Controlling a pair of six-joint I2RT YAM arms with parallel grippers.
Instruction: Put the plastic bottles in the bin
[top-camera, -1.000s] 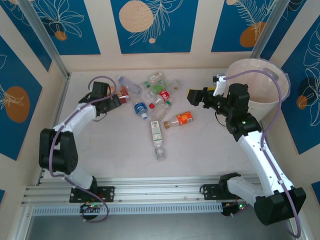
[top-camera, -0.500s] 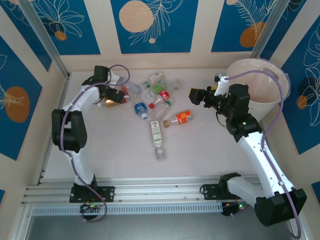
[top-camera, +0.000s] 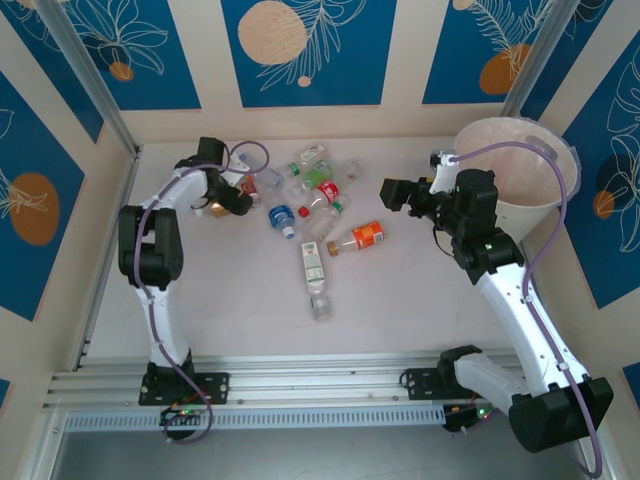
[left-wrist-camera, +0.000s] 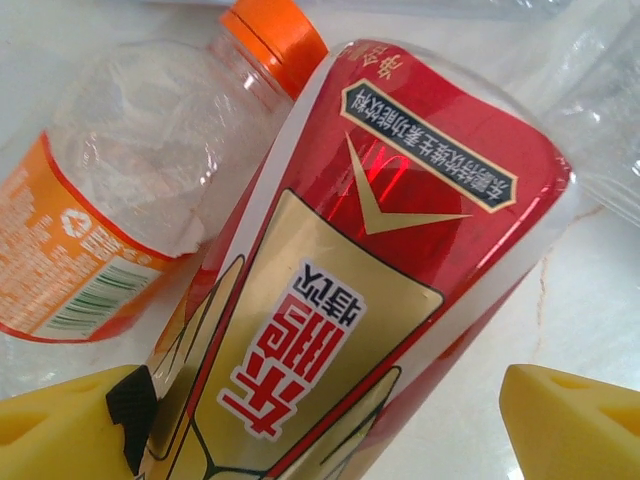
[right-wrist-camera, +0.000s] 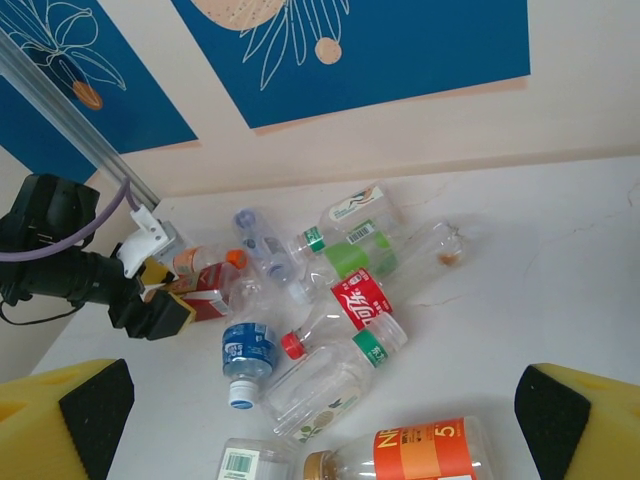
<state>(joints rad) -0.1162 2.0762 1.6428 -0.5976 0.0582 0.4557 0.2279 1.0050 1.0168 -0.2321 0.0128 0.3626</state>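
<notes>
The plastic bottles (top-camera: 318, 200) all lie on the tabletop (top-camera: 400, 290), clustered at its far middle and well apart from the bin (top-camera: 545, 205) at the far right. The one that matters now is the red-labelled bottle (left-wrist-camera: 340, 300) at the cluster's left end, lying against an orange-capped bottle (left-wrist-camera: 130, 200). Within the last second your left arm has swung in and brought the left tool (left-wrist-camera: 320, 415) astride that red label. Its pads stand wide, one at the bottle's side and the other with bare tabletop in the gap, so nothing is gripped yet. I judge a grasp is about to begin. The right tool (right-wrist-camera: 320, 410) has barely shifted; it hangs spread and empty between cluster and bin. What shows of the bin's inside looks bare — the right arm hides part of it.
</notes>
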